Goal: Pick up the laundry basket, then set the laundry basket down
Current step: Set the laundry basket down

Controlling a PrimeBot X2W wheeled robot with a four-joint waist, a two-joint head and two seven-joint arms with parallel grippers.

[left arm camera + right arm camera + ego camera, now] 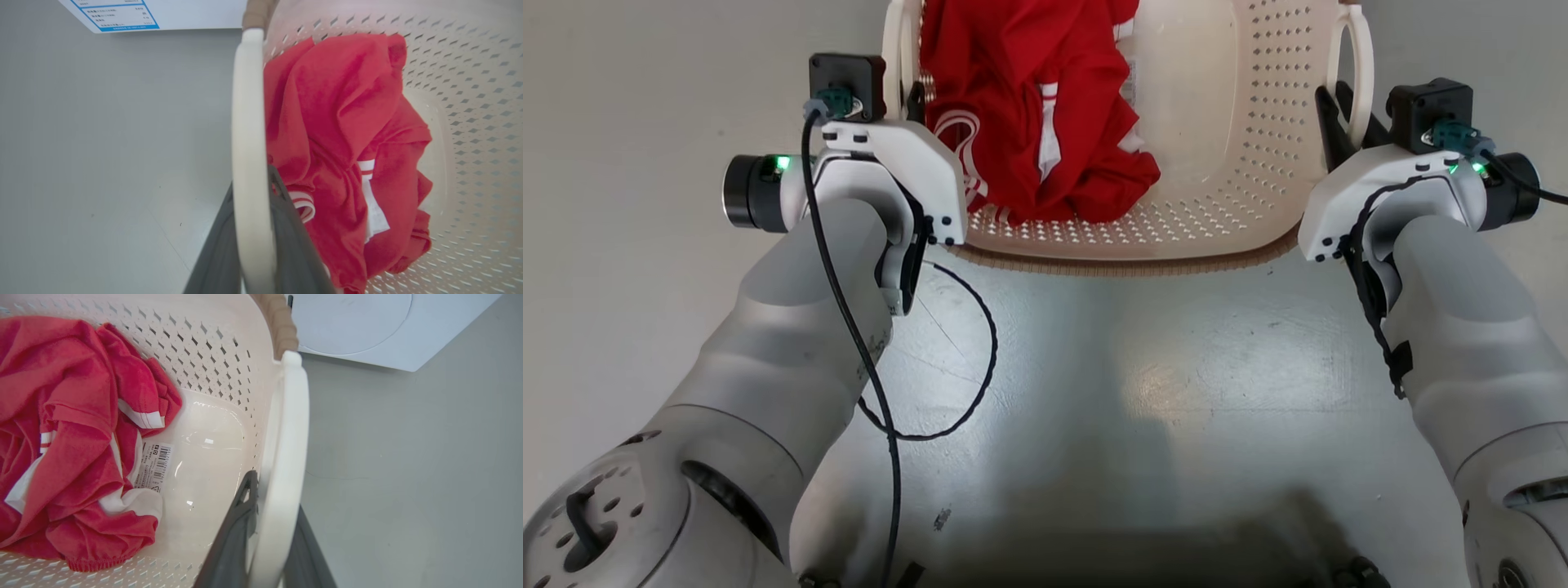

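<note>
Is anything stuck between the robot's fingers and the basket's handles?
No, nothing visible is in the way. The left gripper has its fingers either side of the laundry basket's left handle, and the right gripper has its fingers either side of the right handle. The red clothing lies inside the basket.

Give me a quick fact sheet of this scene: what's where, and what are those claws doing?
Basket: cream, perforated, brown rim, in front of the robot
Inside: red garment with white stripes, in the left half
Left gripper: closed around left handle
Right gripper: closed around right handle
Beyond basket: white washing machine
Floor: grey
Lifted or resting: cannot tell
</note>
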